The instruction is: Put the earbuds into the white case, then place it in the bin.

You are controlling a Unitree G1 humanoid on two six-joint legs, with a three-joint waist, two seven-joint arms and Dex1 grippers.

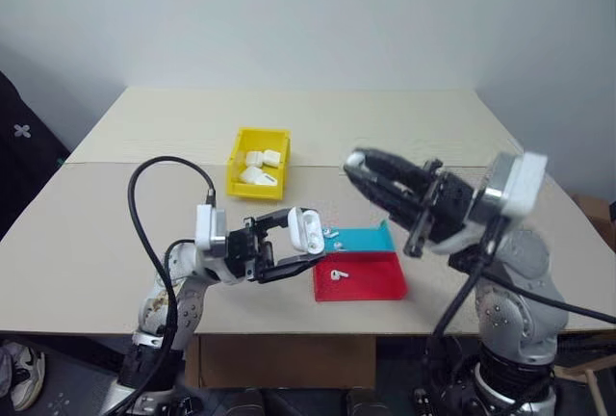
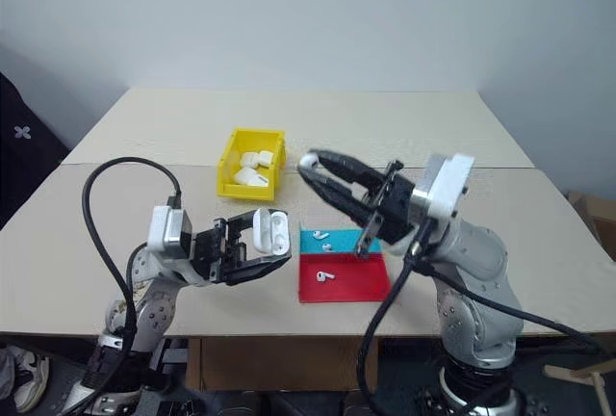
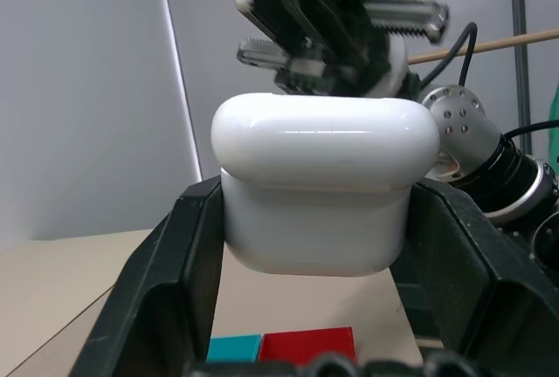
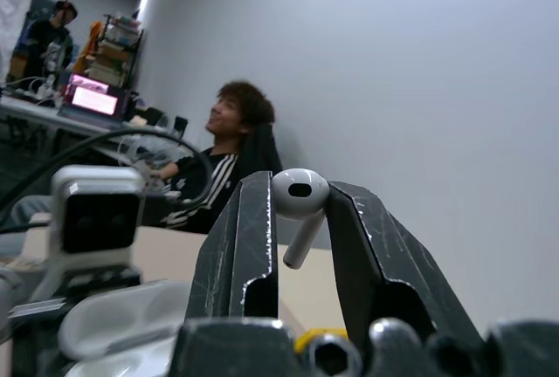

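A: Left gripper (image 1: 300,246) clamped on the white case (image 1: 306,228), held up over the table's near edge, lid looking raised toward the other arm

B: Right gripper (image 1: 358,162) pinching one earbud (image 4: 298,199) at the fingertips, stem hanging down between the fingers; sitting higher and to the right of the case

A: So down and leftward to reach the opening, stem first. Other earbuds (image 2: 321,237) lying on the blue tray (image 2: 342,241) and red tray (image 2: 356,281). Yellow bin (image 1: 241,183) beyond, nearer the left arm, already holding white cases
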